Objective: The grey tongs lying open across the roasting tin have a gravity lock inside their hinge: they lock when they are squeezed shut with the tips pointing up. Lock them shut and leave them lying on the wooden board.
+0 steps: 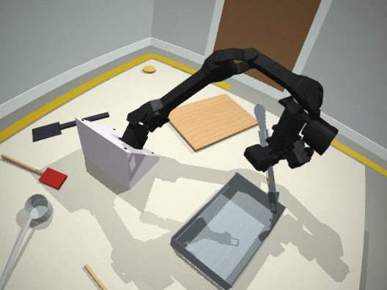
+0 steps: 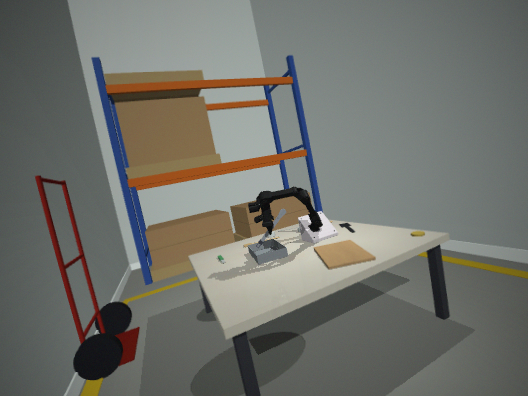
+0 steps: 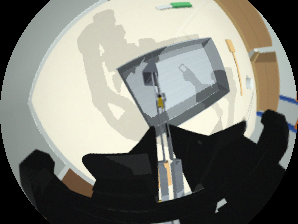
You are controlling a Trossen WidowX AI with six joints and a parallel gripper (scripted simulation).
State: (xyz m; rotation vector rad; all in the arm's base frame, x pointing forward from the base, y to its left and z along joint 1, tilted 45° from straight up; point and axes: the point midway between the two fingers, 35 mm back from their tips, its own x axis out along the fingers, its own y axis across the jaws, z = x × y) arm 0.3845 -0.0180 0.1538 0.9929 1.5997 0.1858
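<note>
The grey tongs point(image 1: 260, 114) point(image 2: 279, 218) point(image 3: 150, 76) are held in the air, tilted, scalloped tips up and dark hinge end down. Their two arms are close together in the wrist view. Whether the lock has caught does not show. My gripper point(image 1: 270, 165) point(image 2: 270, 230) point(image 3: 158, 128) is shut on the tongs' arms. The hinge end hangs over one end of the grey roasting tin point(image 1: 216, 205) point(image 2: 272, 257) point(image 3: 220, 70); whether it touches the tin cannot be told. The wooden board point(image 1: 216, 122) point(image 2: 345, 254) lies flat on the table, with nothing on it.
The white arm base point(image 1: 106, 155) point(image 2: 325, 231) stands between the board and a black spatula point(image 1: 46, 132). A red-headed spatula point(image 1: 53, 178), a round pan with a long handle point(image 1: 38, 210) and a yellow disc point(image 1: 149, 69) point(image 2: 417, 233) lie farther off. A green item point(image 2: 220, 258) point(image 3: 181, 5) lies beyond the tin.
</note>
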